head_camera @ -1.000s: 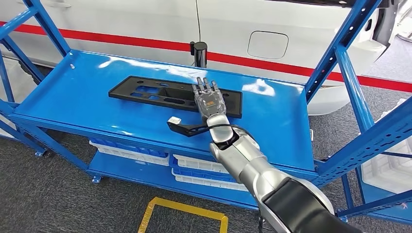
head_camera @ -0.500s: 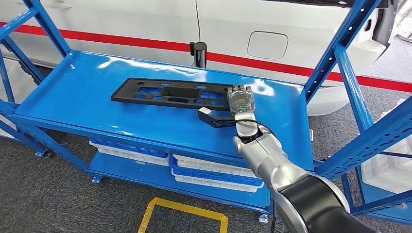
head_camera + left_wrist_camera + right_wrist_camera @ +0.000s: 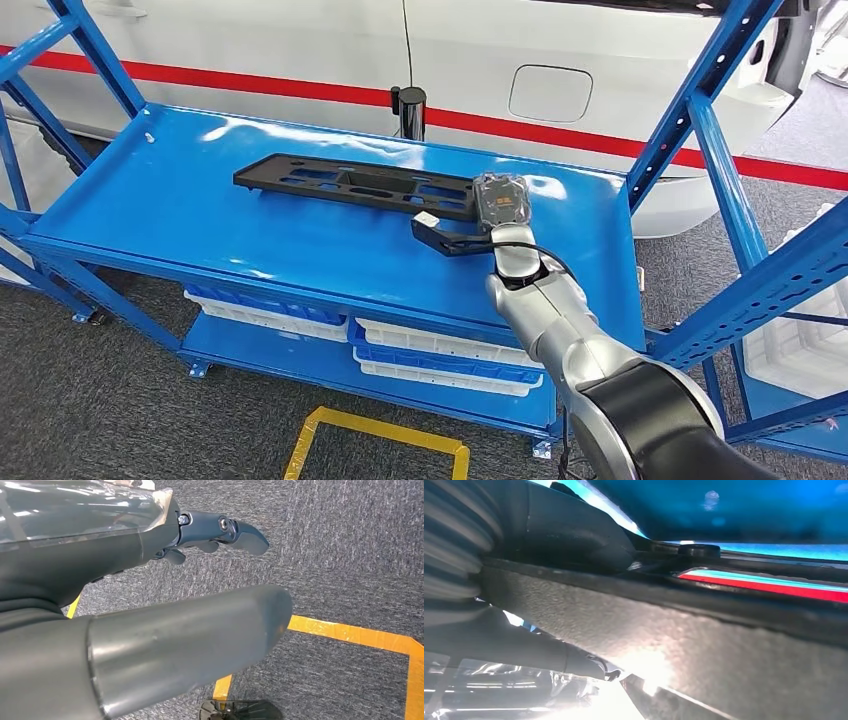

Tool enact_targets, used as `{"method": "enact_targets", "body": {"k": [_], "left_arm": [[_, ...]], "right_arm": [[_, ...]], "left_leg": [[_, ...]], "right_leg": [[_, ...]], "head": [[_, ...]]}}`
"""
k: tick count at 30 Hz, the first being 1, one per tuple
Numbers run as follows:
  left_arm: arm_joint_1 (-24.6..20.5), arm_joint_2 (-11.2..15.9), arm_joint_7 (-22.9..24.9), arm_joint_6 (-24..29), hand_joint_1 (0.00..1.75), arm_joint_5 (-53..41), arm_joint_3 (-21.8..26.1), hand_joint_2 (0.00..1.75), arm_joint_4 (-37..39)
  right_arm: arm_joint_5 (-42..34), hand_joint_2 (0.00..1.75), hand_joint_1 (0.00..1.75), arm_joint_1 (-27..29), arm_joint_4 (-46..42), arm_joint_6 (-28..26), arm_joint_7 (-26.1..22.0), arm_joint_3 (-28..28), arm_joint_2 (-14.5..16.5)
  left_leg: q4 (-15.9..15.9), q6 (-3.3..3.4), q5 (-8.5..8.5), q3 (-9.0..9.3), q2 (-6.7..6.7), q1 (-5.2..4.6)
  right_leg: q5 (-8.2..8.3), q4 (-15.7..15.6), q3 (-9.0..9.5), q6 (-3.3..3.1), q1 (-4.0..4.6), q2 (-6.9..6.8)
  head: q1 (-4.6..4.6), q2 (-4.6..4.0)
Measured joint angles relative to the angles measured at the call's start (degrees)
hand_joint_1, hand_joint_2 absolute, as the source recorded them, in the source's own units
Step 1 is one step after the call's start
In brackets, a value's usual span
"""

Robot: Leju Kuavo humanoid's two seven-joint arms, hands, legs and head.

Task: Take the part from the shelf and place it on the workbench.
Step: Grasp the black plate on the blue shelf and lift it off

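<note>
Right hand point(image 3: 498, 203) clamped on the near right end of the black part point(image 3: 352, 185), raised at that end off the blue shelf point(image 3: 150, 205). Left hand point(image 3: 220, 532) empty, fingers loosely curled over grey floor point(image 3: 350, 555).

Long black part barring 9 o'clock of the right hand point(image 3: 500, 203), bare blue shelf top open at 10 o'clock, black post point(image 3: 409, 110) at 11, slanted blue upright point(image 3: 700, 90) close at 2, shelf front edge open at 6

The left hand point(image 3: 150, 580) hangs empty above grey carpet point(image 3: 350, 555) crossed by yellow tape point(image 3: 350, 632).
</note>
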Motion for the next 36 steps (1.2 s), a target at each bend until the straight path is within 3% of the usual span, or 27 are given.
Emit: {"method": "enact_targets", "body": {"k": [8,25,30,34,36], "left_arm": [[-0.01,0.0,-1.27,1.22,0.0,-1.16,0.04,0.0,0.0],[-0.01,-0.02,-2.05,1.29,0.0,-1.21,0.09,0.0,0.0],[0.01,-0.03,-5.17,2.18,0.0,-0.92,0.92,0.0,0.0],[0.09,-0.04,-5.89,4.27,0.0,-1.5,1.56,0.0,0.0],[0.1,-0.04,-5.9,4.6,0.0,-1.83,1.66,0.87,0.0]], "right_arm": [[-0.15,1.75,1.75,2.4,-5.54,-2.0,-4.54,-1.49,0.61],[-0.41,1.75,1.75,4.0,-9.7,-1.9,-5.91,-2.1,0.79],[-4.13,1.75,1.75,6.68,-21.27,2.58,-10.62,-2.44,0.2],[-6.42,1.75,1.75,7.27,-34.48,6.13,-11.5,-2.35,-2.68],[-7.15,1.75,1.75,6.81,-39.52,6.69,-12.08,-2.31,-4.46]], "left_leg": [[-0.01,0.0,0.0,-0.01,0.01,0.0],[-0.03,0.0,-0.01,-0.03,0.0,0.01],[-0.03,0.0,-0.01,-0.06,0.0,0.01],[-0.03,0.0,0.0,-0.12,-0.12,0.0],[-0.04,0.0,-0.01,-0.13,-0.11,-0.02]], "right_leg": [[0.0,0.0,-0.02,0.0,-0.01,0.0],[0.0,0.0,-0.04,0.0,0.0,0.0],[-0.01,0.0,-0.1,0.0,-0.01,0.0],[-0.01,0.0,-0.13,0.0,-0.01,-0.09],[-0.01,0.0,-0.12,0.0,-0.01,-0.08]], "head": [[0.0,0.0],[0.0,0.0],[0.0,0.0],[0.01,0.0],[0.01,0.0]]}}
